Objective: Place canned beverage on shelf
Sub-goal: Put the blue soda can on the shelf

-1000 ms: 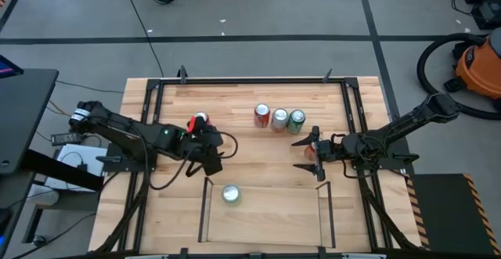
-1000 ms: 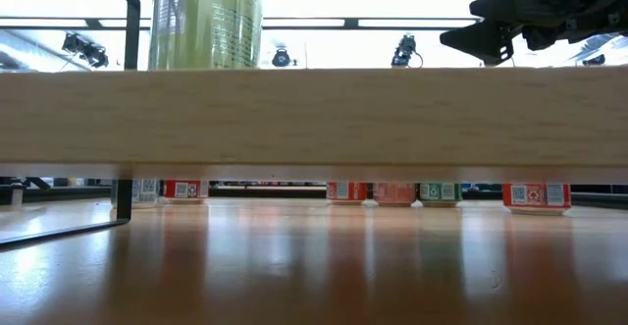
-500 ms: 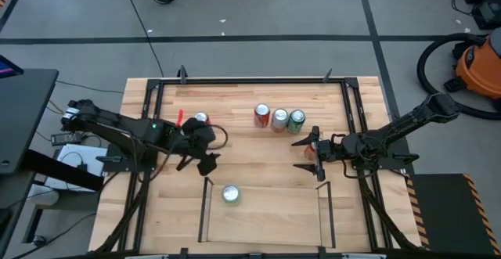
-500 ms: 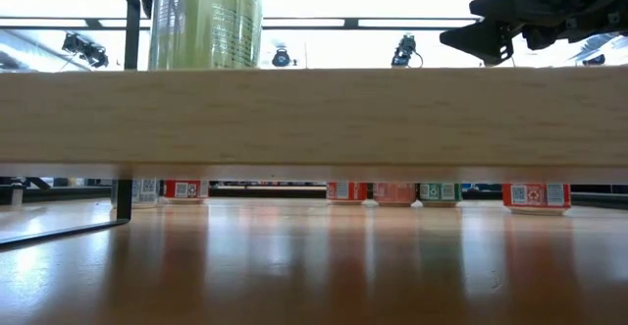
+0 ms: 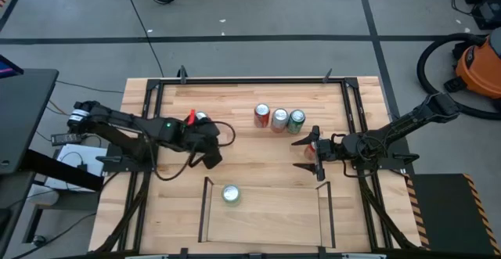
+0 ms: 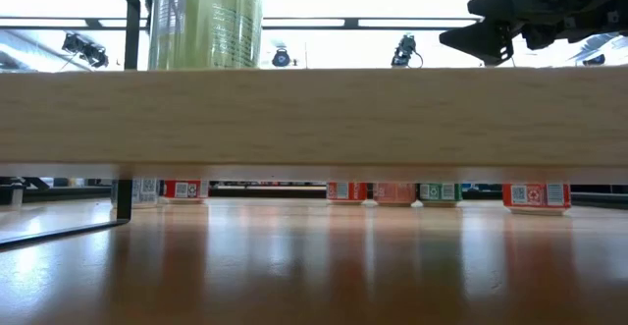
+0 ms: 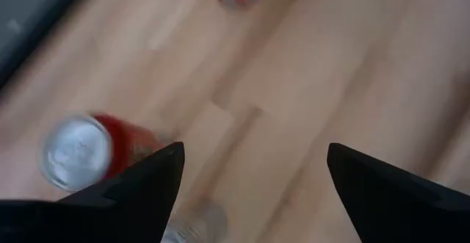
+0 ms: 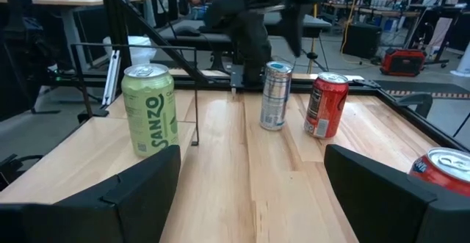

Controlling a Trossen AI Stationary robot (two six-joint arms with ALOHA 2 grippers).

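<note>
Shelf: the shelf [image 5: 262,212] sits at lower centre of the high view, a thin black rod frame over a light wood floor.
Done so far: one green can [image 5: 230,194] stands upright on the shelf floor, near its upper-left corner; in the right wrist view it is the can at the left of the frame.
Left to do: judging from the views together, six cans are not yet on the shelf. Three stand in a touching row at upper centre: red can [image 5: 262,116], silver-topped can [image 5: 279,119], dark green can [image 5: 297,120]. A fourth, the red can by the left arm [image 5: 201,120], stands left of centre; a fifth, silver, stands near it, and a sixth, red, stands below the right gripper.
Left gripper: the left gripper [image 5: 205,145] hangs just below and beside that fourth can in the high view, fingers spread wide and holding nothing.
Can versus fingers: in the left wrist view the red can by the left arm shows at lower left, beside one dark finger [image 7: 139,184] and outside the gap, not between the fingers.
Right gripper: the right gripper [image 5: 307,154] waits at right of centre, above the shelf's right corner, fingers parted and empty.
Judgement: early in the task; the next grasp looks to need the left fingers centred on the nearby red can.
</note>
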